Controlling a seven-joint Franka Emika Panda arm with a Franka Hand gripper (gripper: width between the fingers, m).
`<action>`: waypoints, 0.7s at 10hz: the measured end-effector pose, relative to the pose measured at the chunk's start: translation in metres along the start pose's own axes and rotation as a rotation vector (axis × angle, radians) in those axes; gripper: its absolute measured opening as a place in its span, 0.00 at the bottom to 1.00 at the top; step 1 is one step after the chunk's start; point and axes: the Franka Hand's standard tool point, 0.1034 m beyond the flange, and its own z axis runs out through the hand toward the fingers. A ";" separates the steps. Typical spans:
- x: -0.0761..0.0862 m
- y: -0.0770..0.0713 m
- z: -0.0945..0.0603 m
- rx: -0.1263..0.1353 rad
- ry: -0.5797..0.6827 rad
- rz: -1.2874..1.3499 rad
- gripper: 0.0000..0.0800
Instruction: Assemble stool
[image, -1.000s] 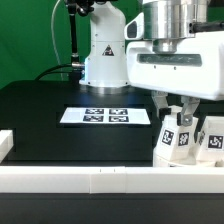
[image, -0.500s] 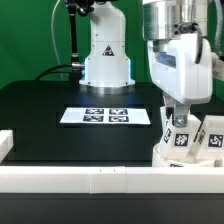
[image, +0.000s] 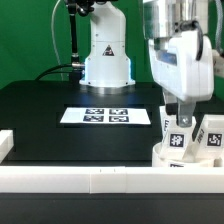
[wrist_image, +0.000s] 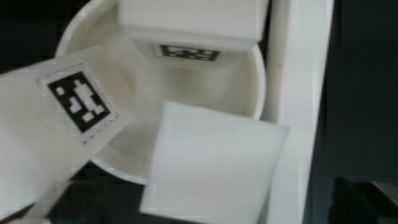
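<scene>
The white round seat disc (image: 190, 158) lies at the exterior view's right, against the rail wall. Legs with black-and-white tags stand upright on it. My gripper (image: 179, 128) reaches down from above and is open at the left leg (image: 177, 141), which stands upright in the seat. Another tagged leg (image: 212, 139) stands to its right. In the wrist view the left leg (wrist_image: 214, 160) fills the middle over the seat disc (wrist_image: 169, 75). Two tagged legs (wrist_image: 80, 100) (wrist_image: 189, 35) stand around it. My fingertips show at the bottom corners there.
The marker board (image: 105, 116) lies flat on the black table, left of the seat. The long white rail wall (image: 90, 180) runs along the near edge and shows in the wrist view (wrist_image: 299, 90). The robot base (image: 105, 55) stands at the back.
My hand has turned about its vertical axis, from broadside to narrow-on, still over the same leg. The leg stays upright on the seat and has shifted slightly left.
</scene>
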 end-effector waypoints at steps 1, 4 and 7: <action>0.000 0.001 0.003 -0.004 0.001 -0.003 0.81; -0.005 0.001 0.005 -0.012 0.015 -0.307 0.81; -0.007 -0.005 0.003 -0.008 0.018 -0.734 0.81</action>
